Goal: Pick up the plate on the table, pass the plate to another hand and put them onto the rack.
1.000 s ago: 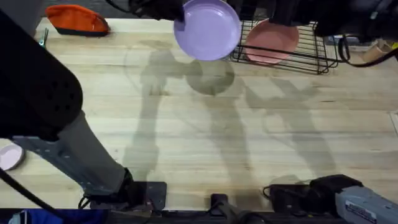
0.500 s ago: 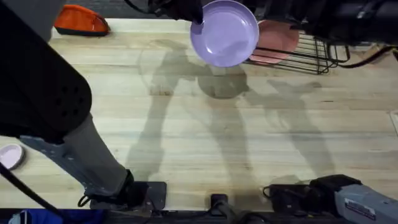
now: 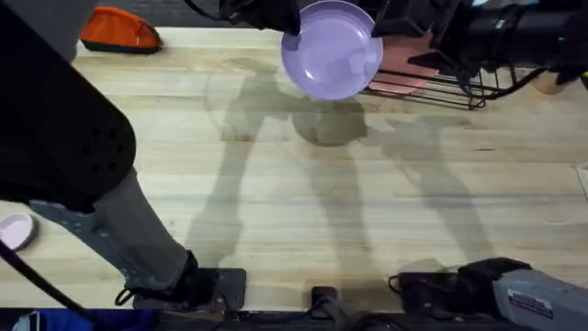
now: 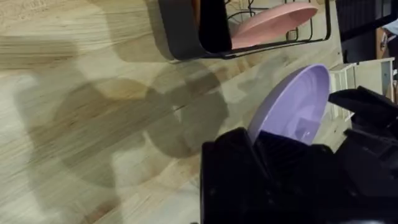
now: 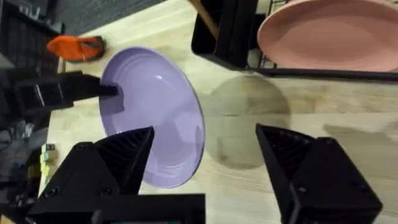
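The plate [image 3: 332, 49] is held in the air above the far part of the bench [image 3: 303, 184], clear of the wood, with its shadow cast on the surface just below it. It is tilted, its hollow face turned toward the camera in the overhead view and toward the right hand's camera in the right wrist view. The left hand [image 3: 287, 20] is seen pinching the plate's rim at the far left edge; in the right wrist view its dark fingers [image 5: 106, 91] are closed on the rim of the plate [image 5: 154, 115]. In the left wrist view the plate [image 4: 292, 102] is seen edge-on, rising from between that hand's own black fingers.

The right hand [image 5: 205, 163] is spread wide, its two black fingers standing apart on either side of the plate's near edge, not touching it as far as can be seen. In the overhead view the right arm [image 3: 496, 35] reaches in from the right, just beside the plate.

The rack [image 3: 441, 78] stands at the far edge of the bench, right of the plate. A pink plate [image 3: 404, 64] leans in it, partly hidden by the lavender one. An orange object [image 3: 119, 29] lies at the far left corner. A small pale pink dish [image 3: 14, 230] is seen at the left edge.
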